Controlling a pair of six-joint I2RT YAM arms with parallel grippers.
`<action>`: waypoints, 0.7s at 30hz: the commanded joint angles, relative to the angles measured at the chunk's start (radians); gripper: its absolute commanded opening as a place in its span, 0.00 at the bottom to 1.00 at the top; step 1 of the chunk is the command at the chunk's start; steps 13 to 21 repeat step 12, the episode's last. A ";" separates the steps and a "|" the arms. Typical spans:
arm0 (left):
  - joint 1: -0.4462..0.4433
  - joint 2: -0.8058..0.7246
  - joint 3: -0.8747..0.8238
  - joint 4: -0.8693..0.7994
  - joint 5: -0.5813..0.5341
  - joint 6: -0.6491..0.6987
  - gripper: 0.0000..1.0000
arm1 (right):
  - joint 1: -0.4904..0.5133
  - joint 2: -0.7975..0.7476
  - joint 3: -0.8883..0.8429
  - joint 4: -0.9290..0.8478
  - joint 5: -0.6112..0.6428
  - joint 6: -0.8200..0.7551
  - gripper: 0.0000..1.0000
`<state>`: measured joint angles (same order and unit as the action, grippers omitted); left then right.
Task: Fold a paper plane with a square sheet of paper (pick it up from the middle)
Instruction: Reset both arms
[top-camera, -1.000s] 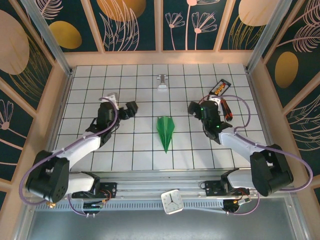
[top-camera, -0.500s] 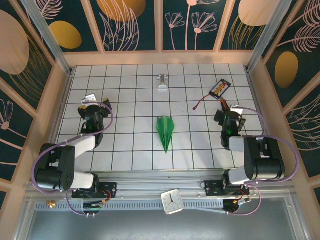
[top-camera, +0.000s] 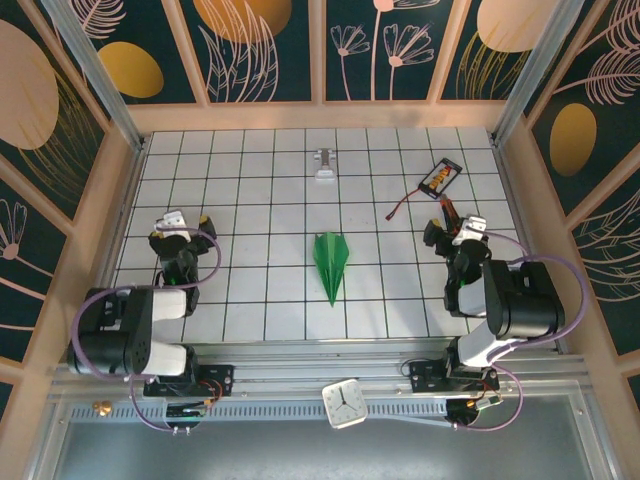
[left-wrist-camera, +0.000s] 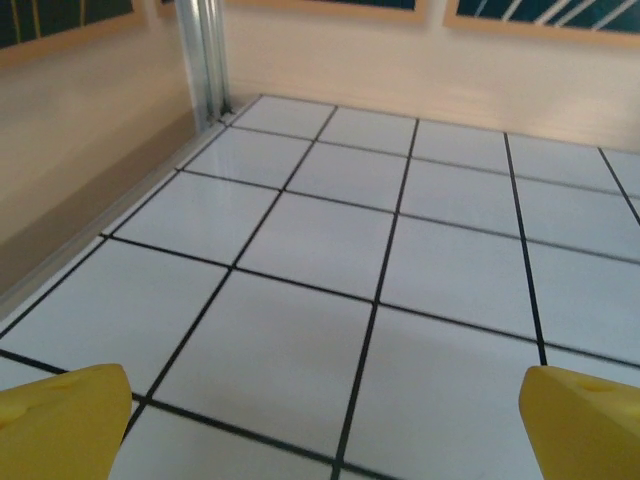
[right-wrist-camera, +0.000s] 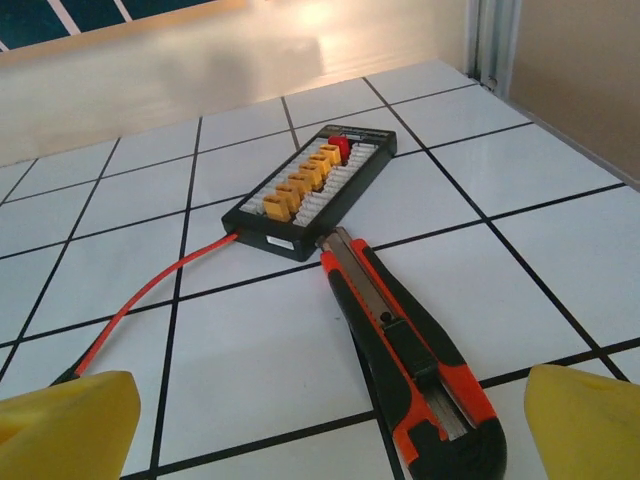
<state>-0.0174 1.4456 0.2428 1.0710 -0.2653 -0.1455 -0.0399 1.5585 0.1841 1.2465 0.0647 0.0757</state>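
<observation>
Left gripper: noted near the left side of the white grid-tiled table. Its yellow fingertips are spread wide, nothing is held, and bare tiles are seen between them. Right gripper: noted near the right side, jaws likewise wide and empty.

The bright green, slim, pointed paper plane is found lying flat at mid-table. Its nose is turned toward the arm bases, its centre crease is visible, and it is well apart from both grippers. Folding is judged done or nearly so.

Hazards, as judged:
- An orange-and-black utility knife is seen just ahead of the right gripper. A black connector board with yellow plugs and its thin red wire lie close beyond. Were that arm driven forward or down, the knife could be shoved and the wire snagged on a finger, so that the board is dragged.
- The plane is light and unweighted, so it could be slid or spun by an arm sweeping low past it.
- If it were pinched again at nose or wing instead of the middle, the creases could be sprung open or crushed.
- With the paper flat on the tile, it could be scraped and crumpled by fingers coming down on it.
</observation>
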 joint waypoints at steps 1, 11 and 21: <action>0.011 0.094 -0.046 0.320 0.042 0.030 0.99 | 0.030 0.006 0.019 0.112 0.043 -0.044 0.99; 0.011 0.078 -0.037 0.270 0.035 0.026 0.99 | 0.029 0.008 0.021 0.110 0.023 -0.050 0.99; 0.011 0.076 -0.039 0.270 0.037 0.026 0.99 | 0.028 0.007 0.022 0.108 0.021 -0.049 0.99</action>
